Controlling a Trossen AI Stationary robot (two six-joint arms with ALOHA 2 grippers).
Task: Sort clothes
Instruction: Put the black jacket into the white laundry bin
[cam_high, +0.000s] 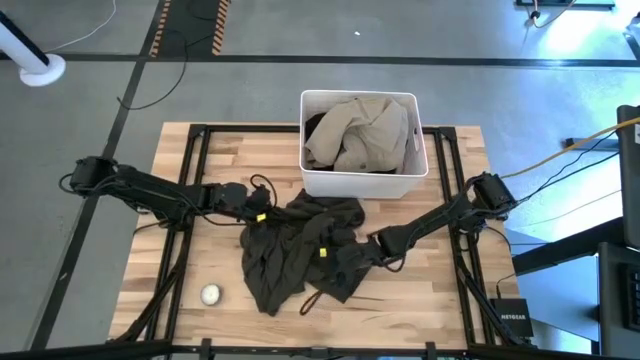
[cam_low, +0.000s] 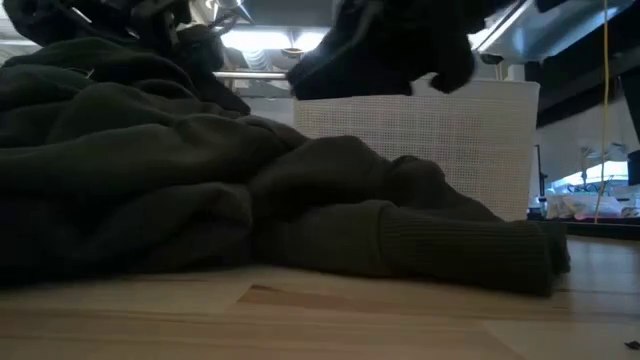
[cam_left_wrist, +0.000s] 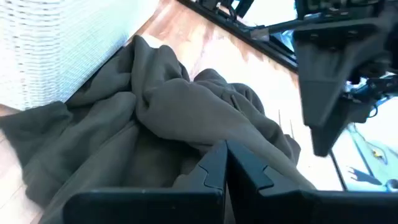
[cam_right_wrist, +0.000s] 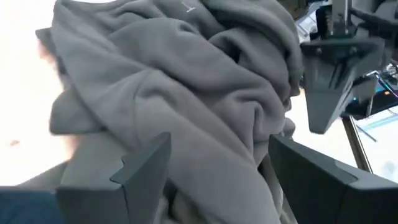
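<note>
**Olive garment heaped between both arms**

Wooden table (cam_high: 420, 300) planks ran under a black frame, with grey floor all around. At the far middle of the table stood a white bin (cam_high: 358, 182), and a khaki-beige garment (cam_high: 360, 132) lay crumpled inside it with a bit of black fabric (cam_high: 313, 124) showing at its left edge. Just in front of the bin, touching its near wall, a dark olive-brown garment (cam_high: 298, 250) lay spread in a rumpled heap across the middle of the boards; in the low view its ribbed cuff (cam_low: 500, 255) rested on the wood.

From the left side the left gripper (cam_high: 258, 212) reached to the heap's left edge, its fingers (cam_left_wrist: 211, 168) pressed together with the tips against the cloth; whether any fabric was caught between them could not be told. From the right the right gripper (cam_high: 352, 252) sat low over the heap's right part, fingers (cam_right_wrist: 146, 165) spread wide apart with folds of cloth between them.

A small white ball (cam_high: 211, 294) lay near the front left corner, apart from the garment.
</note>
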